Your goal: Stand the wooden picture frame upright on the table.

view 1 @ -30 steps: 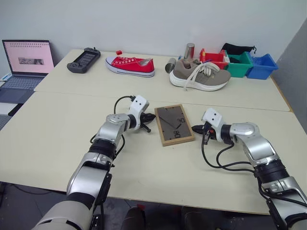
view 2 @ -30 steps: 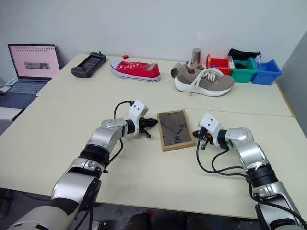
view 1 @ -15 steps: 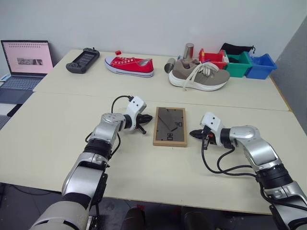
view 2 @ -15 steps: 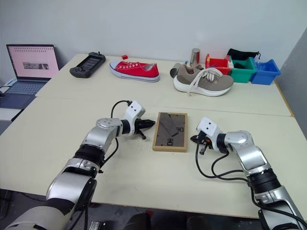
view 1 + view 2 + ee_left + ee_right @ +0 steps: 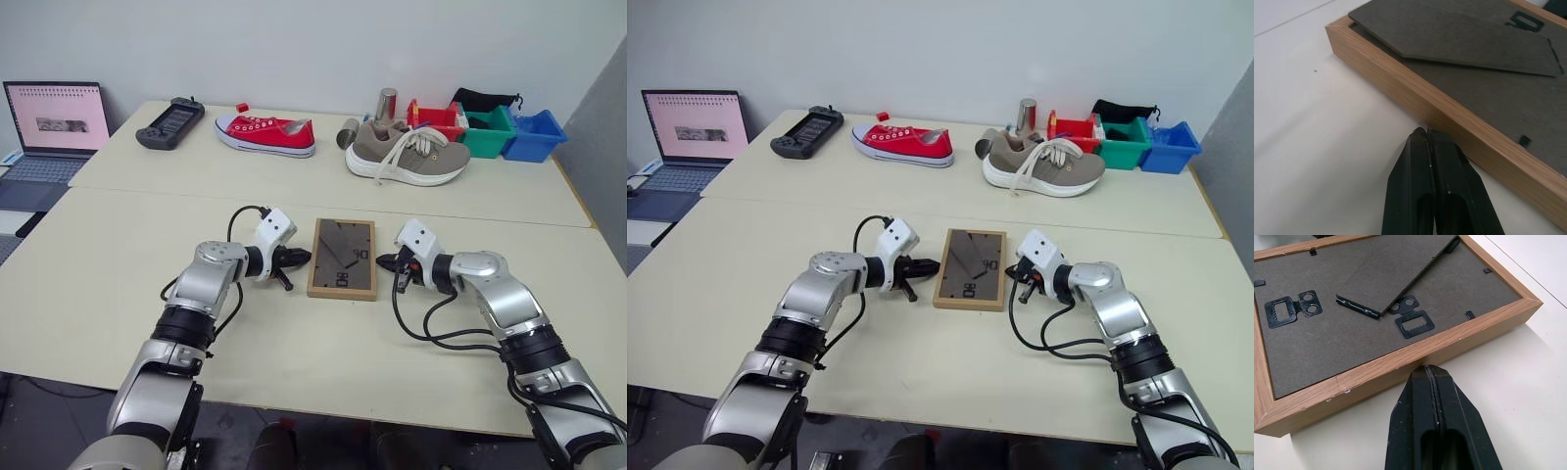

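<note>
The wooden picture frame point(image 5: 343, 258) lies flat on the table point(image 5: 98, 284) with its dark back panel and stand flap facing up. My left gripper point(image 5: 302, 258) is shut, its tips right at the frame's left edge point(image 5: 1415, 105). My right gripper point(image 5: 384, 262) is also shut, its tips against the frame's right edge point(image 5: 1400, 367). The left wrist view shows the left fingertips point(image 5: 1422, 147) pressed together beside the light-wood rim. In the right wrist view, two metal hangers and the flap hinge sit on the back panel. Neither gripper holds anything.
Along the far half of the table lie a game controller point(image 5: 170, 122), a red sneaker point(image 5: 266, 134), a tan shoe point(image 5: 407, 155), a metal cylinder point(image 5: 387, 103) and red, green and blue bins point(image 5: 487, 132). An open laptop point(image 5: 54, 127) stands off to the left.
The frame has turned from a slant to square with the table edge and slid slightly left. The left gripper drew back to the left; the right gripper closed in on the frame's right edge.
</note>
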Available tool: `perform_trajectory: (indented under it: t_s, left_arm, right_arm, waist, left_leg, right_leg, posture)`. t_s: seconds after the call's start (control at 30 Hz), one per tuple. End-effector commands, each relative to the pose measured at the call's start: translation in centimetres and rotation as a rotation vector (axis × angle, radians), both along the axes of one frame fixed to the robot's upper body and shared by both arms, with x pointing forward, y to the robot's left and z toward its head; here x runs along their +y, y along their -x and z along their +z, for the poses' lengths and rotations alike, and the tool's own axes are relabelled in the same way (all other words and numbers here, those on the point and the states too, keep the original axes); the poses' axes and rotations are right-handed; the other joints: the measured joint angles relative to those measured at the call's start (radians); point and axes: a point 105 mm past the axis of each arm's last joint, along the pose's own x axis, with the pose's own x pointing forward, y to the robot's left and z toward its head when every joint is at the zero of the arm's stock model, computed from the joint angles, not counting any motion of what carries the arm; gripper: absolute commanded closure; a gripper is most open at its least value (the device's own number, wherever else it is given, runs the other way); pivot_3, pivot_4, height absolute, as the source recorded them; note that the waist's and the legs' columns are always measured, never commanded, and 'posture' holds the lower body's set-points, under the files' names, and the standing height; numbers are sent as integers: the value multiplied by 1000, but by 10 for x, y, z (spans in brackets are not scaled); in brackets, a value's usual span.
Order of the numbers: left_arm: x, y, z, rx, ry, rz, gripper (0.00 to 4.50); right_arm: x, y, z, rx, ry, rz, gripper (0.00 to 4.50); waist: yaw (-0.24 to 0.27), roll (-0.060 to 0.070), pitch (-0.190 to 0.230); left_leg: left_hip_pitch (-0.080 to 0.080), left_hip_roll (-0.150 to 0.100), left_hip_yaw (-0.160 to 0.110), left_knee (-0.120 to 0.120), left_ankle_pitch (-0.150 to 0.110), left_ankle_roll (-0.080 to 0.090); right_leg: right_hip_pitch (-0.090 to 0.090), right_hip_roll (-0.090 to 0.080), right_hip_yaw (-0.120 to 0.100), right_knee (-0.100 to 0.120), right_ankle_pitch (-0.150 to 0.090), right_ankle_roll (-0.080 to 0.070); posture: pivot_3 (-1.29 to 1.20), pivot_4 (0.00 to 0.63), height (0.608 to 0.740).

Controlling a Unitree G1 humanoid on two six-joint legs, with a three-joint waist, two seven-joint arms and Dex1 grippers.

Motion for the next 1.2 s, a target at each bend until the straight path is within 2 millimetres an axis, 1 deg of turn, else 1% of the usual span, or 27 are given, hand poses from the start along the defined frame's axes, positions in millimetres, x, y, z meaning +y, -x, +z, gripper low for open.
perform_trajectory:
  t_s: [0.03, 0.1, 0.23, 0.3, 0.37, 0.47, 0.53, 0.6, 0.67, 0.73, 0.8, 0.83, 0.87, 0.93, 1.0, 1.03, 1.13, 1.2]
  left_arm:
    - [-16, 21, 14, -9, 23, -120, 4459]
    - [-16, 28, 14, -7, 12, -142, 4459]
    - [-16, 31, 17, -9, 21, -130, 4459]
    - [-17, 33, 15, -3, 11, -137, 4459]
    - [-18, 36, 13, 2, 4, -142, 4459]
    - [-17, 41, 12, 10, -8, -161, 4459]
    - [-15, 43, 10, 19, -7, -157, 4459]
    - [-9, 45, 7, 38, -8, -137, 4459]
    - [3, 45, 6, 54, -10, -105, 4459]
    - [18, 43, 8, 49, -24, -81, 4459]
    - [31, 41, 12, 66, -23, -72, 4074]
    - [35, 40, 15, 86, -4, -71, 4026]
    - [37, 39, 19, 124, 33, -72, 3797]
    - [36, 39, 27, 204, 119, -81, 3386]
    - [33, 37, 35, 326, 248, -60, 2925]
    - [33, 36, 37, 379, 289, -44, 2752]
    - [36, 32, 27, 490, 304, 4, 1976]
    - [34, 30, 33, 557, 362, 14, 1563]
  right_arm:
    - [13, 11, 18, -34, -34, 80, 4500]
    - [13, 14, 20, -24, -49, 84, 4500]
    - [15, 21, 21, -12, -55, 102, 4500]
    - [16, 29, 19, 10, -58, 120, 4500]
    - [15, 34, 17, 23, -55, 128, 4500]
    - [11, 36, 17, 32, -54, 105, 4500]
    - [3, 35, 14, 32, -34, 74, 4500]
    - [-11, 32, 8, 22, 15, 27, 4500]
    - [-27, 26, 3, 3, 67, -23, 4500]
    - [-39, 21, 4, -15, 86, -58, 4500]
    - [-43, 15, 8, -35, 86, -82, 4500]
    - [-44, 12, 9, -45, 83, -90, 4500]
    - [-43, 9, 11, -54, 77, -99, 4500]
    - [-41, 4, 13, -67, 68, -108, 4500]
    - [-38, 0, 15, -79, 67, -108, 4500]
    - [-36, -1, 16, -82, 65, -105, 4500]
    - [-31, -3, 16, -89, 65, -89, 4500]
    - [-30, -3, 17, -90, 62, -88, 4500]
  waist:
    - [0, 0, 0]
    - [0, 0, 0]
    - [1, 0, 0]
    - [1, 0, 0]
    - [1, 0, 0]
    - [1, 0, 0]
    - [0, 0, 0]
    - [1, 0, 0]
    - [1, 0, 0]
    - [0, 0, 0]
    - [-2, 0, 0]
    - [-2, 0, 0]
    - [-3, 0, 0]
    - [-3, 0, 0]
    - [-1, 0, 0]
    - [-1, 0, 0]
    - [-1, 0, 0]
    - [-2, 0, 0]
  left_leg:
    - [0, 0, 0, 0, 0, 0]
    - [0, 0, 0, 0, 0, 0]
    - [0, 0, 0, 0, 0, 0]
    - [0, 0, 0, 0, 0, 0]
    - [0, 0, -1, 0, 0, 0]
    - [0, 0, -1, 0, 0, 0]
    - [0, 0, 0, 0, 0, 0]
    - [0, 0, 0, 0, 0, 0]
    - [0, 0, 0, 0, 0, 0]
    - [0, 0, 0, 0, 0, 0]
    - [0, 0, 0, 0, 0, 0]
    - [0, 1, 0, 0, 0, 0]
    - [0, 1, 0, 0, 0, 0]
    - [0, 1, 0, 0, 0, 0]
    - [0, 0, 0, 0, 0, 0]
    - [0, 0, 0, 0, 0, 0]
    - [0, 0, 0, 0, 0, 1]
    - [0, 0, 0, 0, 0, 0]
  right_leg:
    - [0, 0, 0, 0, 0, 0]
    - [0, 0, 0, 0, 0, 0]
    - [0, 0, 0, 0, 0, 0]
    - [0, 0, 0, 0, 0, 0]
    - [0, 0, 0, 0, 0, 0]
    - [0, 0, 0, 0, 0, 0]
    - [0, 0, 0, 0, 0, 0]
    - [0, 0, 0, 0, 0, 0]
    - [0, 0, 0, 0, 0, 0]
    - [0, 0, 0, 0, 0, 0]
    - [0, 0, 0, -1, 0, 0]
    - [0, 1, 0, 0, 0, 0]
    - [0, 1, 0, 0, 0, 0]
    - [0, 1, 0, 0, 0, 0]
    - [0, 1, 0, 0, 0, 0]
    - [0, 1, 0, 0, 0, 0]
    - [0, 1, 0, 0, 0, 0]
    - [0, 1, 0, 0, 0, 0]
  posture:
    - [0, 150, 740]
    - [0, 150, 740]
    - [0, 150, 740]
    - [0, 150, 740]
    - [0, 150, 740]
    - [0, 150, 740]
    - [0, 150, 740]
    - [0, 150, 740]
    - [0, 150, 740]
    - [0, 150, 740]
    - [0, 150, 740]
    - [0, 150, 740]
    - [0, 150, 740]
    - [0, 150, 740]
    - [0, 150, 740]
    - [0, 150, 740]
    - [0, 150, 740]
    - [0, 150, 740]
